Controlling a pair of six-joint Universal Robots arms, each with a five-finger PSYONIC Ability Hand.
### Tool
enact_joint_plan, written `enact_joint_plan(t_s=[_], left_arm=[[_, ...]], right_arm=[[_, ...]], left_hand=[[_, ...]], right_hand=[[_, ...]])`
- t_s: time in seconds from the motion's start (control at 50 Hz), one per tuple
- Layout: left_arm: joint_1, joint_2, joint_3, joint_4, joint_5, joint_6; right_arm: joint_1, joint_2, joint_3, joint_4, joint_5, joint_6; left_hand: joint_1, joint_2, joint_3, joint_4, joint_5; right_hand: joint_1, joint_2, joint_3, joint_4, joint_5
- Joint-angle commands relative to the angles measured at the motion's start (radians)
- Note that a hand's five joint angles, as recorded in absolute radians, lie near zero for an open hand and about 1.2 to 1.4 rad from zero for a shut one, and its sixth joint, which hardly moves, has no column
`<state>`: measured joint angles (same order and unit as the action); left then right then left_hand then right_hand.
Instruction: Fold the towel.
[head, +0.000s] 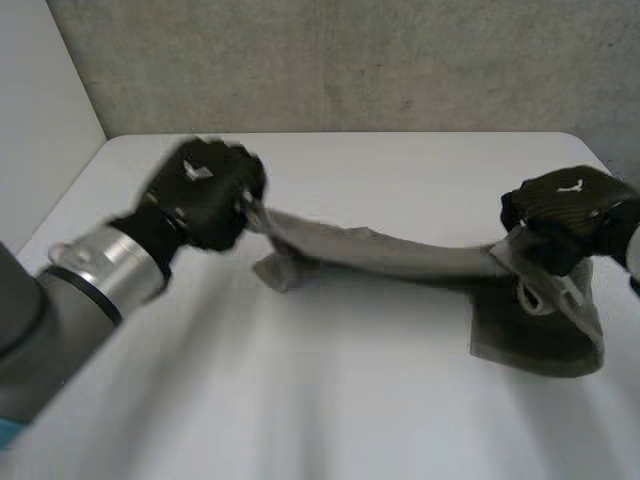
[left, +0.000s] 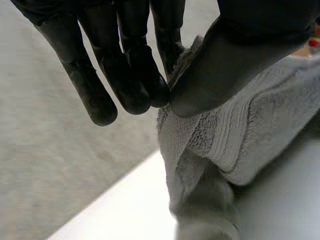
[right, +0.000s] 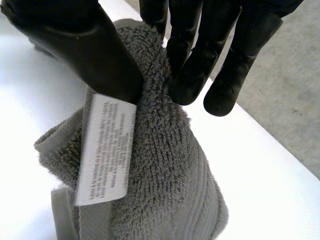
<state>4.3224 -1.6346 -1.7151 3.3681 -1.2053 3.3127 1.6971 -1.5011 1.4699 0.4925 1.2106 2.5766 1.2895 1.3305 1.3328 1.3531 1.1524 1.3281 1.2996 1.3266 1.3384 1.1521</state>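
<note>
- Presently, left hand (head: 205, 192) and right hand (head: 565, 215) each pinch opposite ends of the grey terry towel (head: 400, 257), stretched between them.
- Judged: spreading step; next, lay it flat.

You are looking at a plain grey towel (head: 400, 258), ribbed in bands near its edge, against a white table (head: 330, 400). The left hand (head: 205, 190) at nine o'clock and the right hand (head: 565, 205) at three are black. The label (right: 105, 150) is white with faint grey print. The wall (head: 350, 60) at twelve is speckled grey.
</note>
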Motion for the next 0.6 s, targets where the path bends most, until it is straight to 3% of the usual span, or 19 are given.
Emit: enact_joint_plan(t_s=[0.02,0.08,0.18,0.22,0.24,0.28,0.3,0.34,0.4,0.52,0.54,0.56,0.6], left_arm=[[0.074,-0.102,0.069,-0.019,0.000,-0.114],[0.071,-0.229,0.143,-0.032,-0.003,-0.108],[0.065,-0.386,0.330,-0.056,-0.014,-0.110],[0.065,-0.439,0.484,-0.058,-0.017,-0.120],[0.065,-0.439,0.485,-0.058,-0.017,-0.121],[0.063,-0.441,0.654,-0.052,-0.042,-0.136],[0.063,-0.441,0.655,-0.052,-0.042,-0.136],[0.062,-0.426,0.800,-0.050,-0.098,-0.203],[0.069,-0.398,0.891,-0.047,-0.134,-0.272],[0.059,-0.383,0.878,-0.065,-0.119,-0.325],[0.050,-0.380,0.830,-0.082,-0.097,-0.329],[0.037,-0.378,0.760,-0.098,-0.065,-0.325],[0.028,-0.370,0.687,-0.105,-0.031,-0.320]], right_arm=[[-0.070,0.203,-0.082,0.120,-0.045,-0.197],[-0.011,0.265,-0.181,0.135,-0.016,-0.256],[0.082,0.386,-0.395,0.006,0.026,-0.145],[0.111,0.407,-0.524,-0.183,0.030,-0.035],[0.111,0.407,-0.525,-0.184,0.030,-0.035],[0.118,0.394,-0.612,-0.411,0.036,0.107],[0.118,0.394,-0.612,-0.413,0.037,0.108],[0.112,0.343,-0.667,-0.627,0.062,0.286],[0.107,0.290,-0.681,-0.643,0.099,0.422],[0.118,0.280,-0.632,-0.509,0.083,0.461],[0.119,0.274,-0.581,-0.471,0.073,0.459],[0.121,0.268,-0.515,-0.448,0.069,0.455],[0.122,0.266,-0.449,-0.447,0.067,0.445]], left_hand=[[0.107,0.066,0.063,0.043,0.069],[0.107,0.066,0.063,0.043,0.069],[0.107,0.066,0.063,0.043,0.069],[0.107,0.066,0.063,0.043,0.069],[0.107,0.066,0.063,0.043,0.069],[0.107,0.066,0.063,0.043,0.069],[0.107,0.066,0.063,0.043,0.069],[0.107,0.066,0.063,0.043,0.069],[0.107,0.066,0.063,0.043,0.069],[0.093,0.051,0.049,0.029,0.055],[-0.297,-0.338,-0.340,-0.361,-0.334],[-0.525,-0.566,-0.568,-0.588,-0.562],[-0.600,-0.641,-0.643,-0.663,-0.637]], right_hand=[[0.068,0.097,0.070,0.058,0.070],[0.068,0.097,0.070,0.058,0.070],[0.068,0.097,0.070,0.058,0.070],[0.068,0.097,0.070,0.058,0.070],[0.068,0.097,0.070,0.058,0.070],[0.068,0.097,0.070,0.058,0.070],[0.068,0.097,0.070,0.058,0.070],[0.068,0.097,0.070,0.058,0.070],[0.068,0.097,0.070,0.058,0.070],[0.068,0.097,0.070,0.058,0.070],[0.068,0.097,0.070,0.058,0.070],[0.068,0.097,0.070,0.058,0.070],[0.068,0.097,0.070,0.058,0.070]])
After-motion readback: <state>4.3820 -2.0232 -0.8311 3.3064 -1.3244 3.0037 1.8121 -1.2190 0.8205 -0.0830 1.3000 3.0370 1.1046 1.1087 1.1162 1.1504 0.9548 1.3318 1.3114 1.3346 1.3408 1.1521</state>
